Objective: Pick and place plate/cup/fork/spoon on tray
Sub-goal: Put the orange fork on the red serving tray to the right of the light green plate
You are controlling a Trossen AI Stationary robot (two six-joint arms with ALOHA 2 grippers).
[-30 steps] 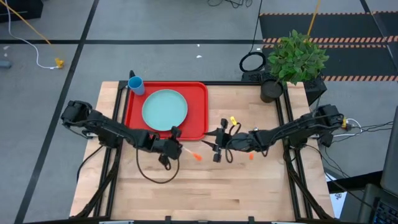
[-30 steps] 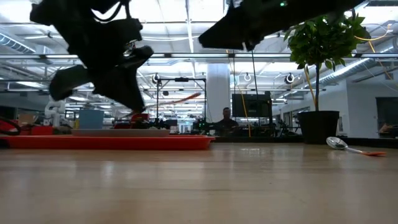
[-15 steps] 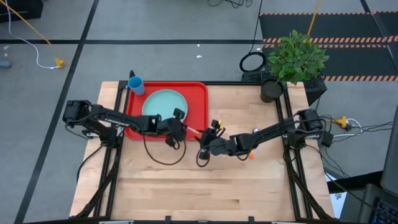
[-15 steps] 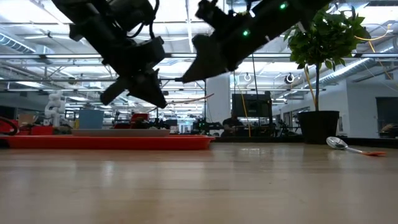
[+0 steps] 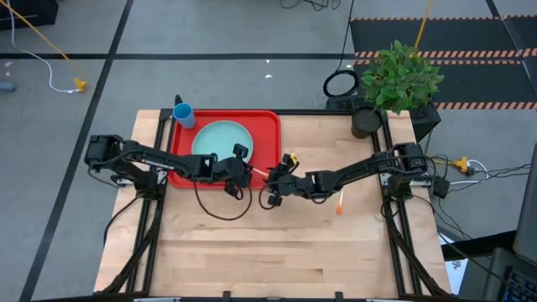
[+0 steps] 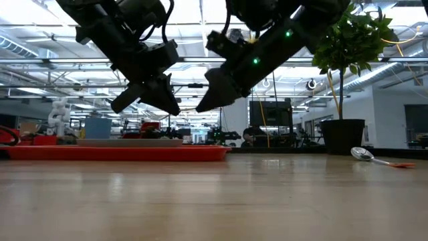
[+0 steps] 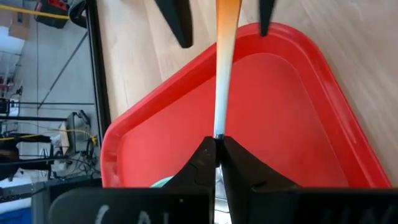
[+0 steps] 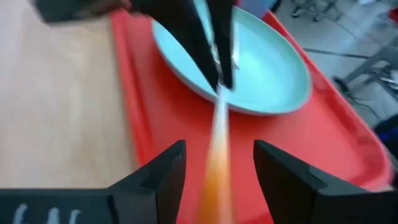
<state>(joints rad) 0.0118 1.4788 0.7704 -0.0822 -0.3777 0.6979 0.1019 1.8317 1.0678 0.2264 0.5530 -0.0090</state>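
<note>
The blue cup (image 5: 183, 114) is seen at the far left corner of the table, just inside the far left corner of the red tray (image 5: 267, 134). The tray is laid on the far left part of the wooden table (image 5: 268, 252), and the pale turquoise plate (image 5: 220, 144) is seated inside it, filling most of its left and middle, with bare red floor left on its right side. The left gripper (image 5: 243, 172) is held above the near right part of the tray, and its fingers (image 7: 200, 163) are seen pinched tight on the metal neck of the orange-handled fork (image 7: 222, 68); the tines are hidden behind the fingers. The fork's handle is pointed to the right, toward the other arm, and is carried clear of the tray floor. Just to the right, the right gripper (image 5: 270, 186) is poised over the tray's right rim, and its fingers (image 8: 155, 180) are spread wide on either side of the orange handle, with gaps visible on both sides, so no contact is shown. Well to the right, on bare wood between the two arm bases, the orange-handled spoon (image 5: 339, 204) is lying flat, its silver bowl (image 6: 362, 154) resting on the table. A potted plant (image 5: 398, 80) is stood at the far right corner.
</note>
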